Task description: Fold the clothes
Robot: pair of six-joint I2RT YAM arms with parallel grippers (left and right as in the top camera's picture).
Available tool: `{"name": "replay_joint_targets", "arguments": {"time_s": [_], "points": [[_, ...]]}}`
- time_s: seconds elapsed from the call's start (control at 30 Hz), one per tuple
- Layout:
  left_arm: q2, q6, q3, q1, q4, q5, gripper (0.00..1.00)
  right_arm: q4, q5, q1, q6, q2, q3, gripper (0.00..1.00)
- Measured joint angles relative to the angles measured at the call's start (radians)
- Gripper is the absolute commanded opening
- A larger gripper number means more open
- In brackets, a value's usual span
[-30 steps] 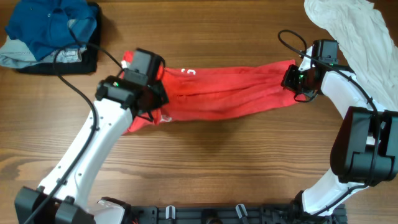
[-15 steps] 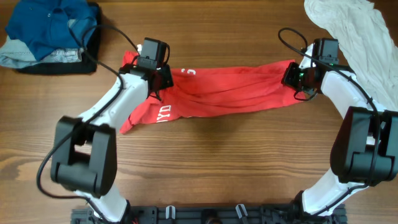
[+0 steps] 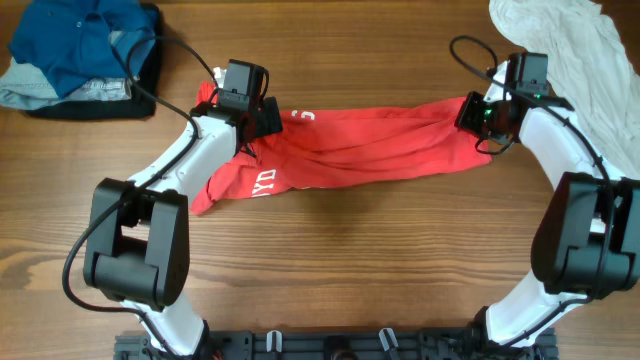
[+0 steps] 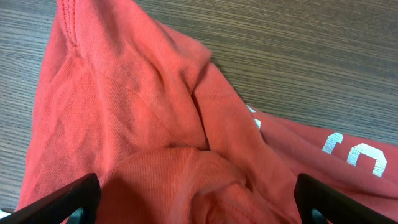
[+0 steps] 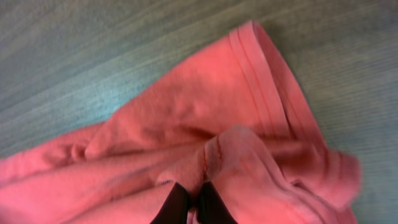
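The red T-shirt (image 3: 370,150) lies stretched in a bunched strip across the back half of the table, with white lettering (image 3: 263,181) showing near its left end. My left gripper (image 3: 262,118) hovers over that left end. In the left wrist view the gripper (image 4: 199,205) is wide open, its dark fingertips (image 4: 68,202) far apart, and rumpled red cloth (image 4: 124,112) lies loose between them. My right gripper (image 3: 474,118) sits at the shirt's right end. Seen from the right wrist, the gripper (image 5: 193,202) is shut on a raised fold of the hem (image 5: 261,68).
A pile of blue, grey and black garments (image 3: 80,50) sits at the back left corner. A white garment (image 3: 565,45) lies heaped at the back right, close behind the right arm. Bare wooden tabletop (image 3: 340,260) runs in front of the shirt.
The left gripper has opened and let go of the shirt's left end, which now lies slack. The right gripper, still shut on the cloth, has shifted slightly to the back right.
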Motion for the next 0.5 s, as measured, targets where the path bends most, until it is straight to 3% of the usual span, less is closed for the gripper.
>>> {"name": "replay_joint_targets", "arguments": {"time_s": [0.43,0.5], "points": [[0.000,0.000,0.000,0.000,-0.007,0.000,1.00,-0.032,0.108,-0.045,0.000,0.000,0.052,0.06],[0.000,0.000,0.000,0.000,-0.007,0.000,1.00,-0.031,0.132,-0.046,-0.001,0.000,0.052,0.31]]}}
